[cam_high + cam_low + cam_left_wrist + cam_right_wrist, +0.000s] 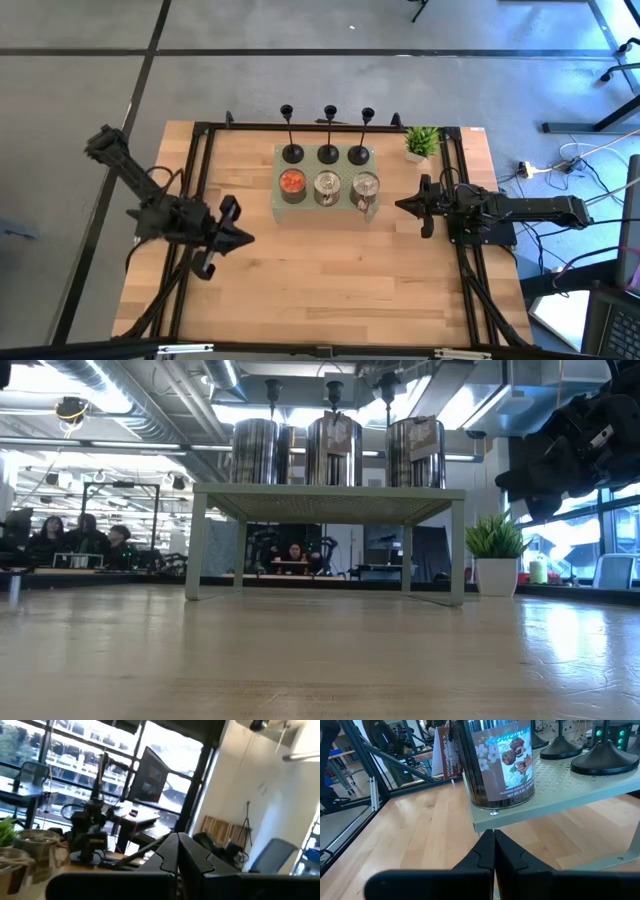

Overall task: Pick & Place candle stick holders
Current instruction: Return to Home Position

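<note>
Wooden surface carries a pale green shelf; on it I log three candle stick holders upright along the back row and three tin cans along the front row. Left hand hangs off the shelf's front left corner and right hand hangs near its right end, each with fingers pressed together and empty.

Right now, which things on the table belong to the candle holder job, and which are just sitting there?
Job: three candle holders, back row on the shelf; left tool, right tool, both shut.
Just there: three candle tins, front row; potted plant.
</note>
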Available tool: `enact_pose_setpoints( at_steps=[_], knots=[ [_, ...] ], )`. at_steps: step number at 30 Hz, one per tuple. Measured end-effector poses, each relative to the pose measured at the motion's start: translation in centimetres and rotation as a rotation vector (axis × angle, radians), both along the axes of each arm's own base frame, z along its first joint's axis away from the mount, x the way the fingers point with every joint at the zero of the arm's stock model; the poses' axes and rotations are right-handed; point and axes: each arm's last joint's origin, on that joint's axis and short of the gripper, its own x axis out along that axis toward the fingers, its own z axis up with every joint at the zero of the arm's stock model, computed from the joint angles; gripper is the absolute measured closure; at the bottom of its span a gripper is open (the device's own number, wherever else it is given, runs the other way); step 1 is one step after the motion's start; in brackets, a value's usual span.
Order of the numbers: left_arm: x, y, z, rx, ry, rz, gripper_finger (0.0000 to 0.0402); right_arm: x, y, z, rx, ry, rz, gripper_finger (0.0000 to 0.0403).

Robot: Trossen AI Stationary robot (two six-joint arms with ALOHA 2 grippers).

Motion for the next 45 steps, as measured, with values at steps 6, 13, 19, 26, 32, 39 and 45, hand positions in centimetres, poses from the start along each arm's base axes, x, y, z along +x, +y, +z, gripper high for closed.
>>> enact_pose_setpoints(
  at_steps=[6, 13, 19, 26, 32, 39, 45],
  knots=[
    [0.0, 2.8, -1.5, -0.027, -0.032, 0.029, 0.0400, 0.0, 0.0, 0.0, 0.000, 0.000, 0.000, 0.0402],
    [-0.4, 6.7, -1.4, 0.025, -0.037, 0.020, 0.0400, 0.0, 0.0, 0.0, 0.000, 0.000, 0.000, 0.0402],
    [-0.8, 9.0, -2.2, 0.092, 0.062, 0.037, 0.0400, 0.0, 0.0, 0.0, 0.000, 0.000, 0.000, 0.0402],
    [-1.8, 10.9, -2.4, 0.140, 0.091, 0.050, 0.0400, 0.0, 0.0, 0.0, 0.000, 0.000, 0.000, 0.0402],
    [-3.5, 11.6, -2.4, 0.195, 0.101, 0.097, 0.0400, 0.0, 0.0, 0.0, 0.000, 0.000, 0.000, 0.0402],
    [-5.7, 11.9, -2.7, 0.180, 0.092, 0.175, 0.0400, 0.0, 0.0, 0.0, 0.000, 0.000, 0.000, 0.0402],
    [-6.2, 11.9, -5.5, 0.137, 0.031, 0.206, 0.0400, 0.0, 0.0, 0.0, 0.000, 0.000, 0.000, 0.0402]
  ],
)
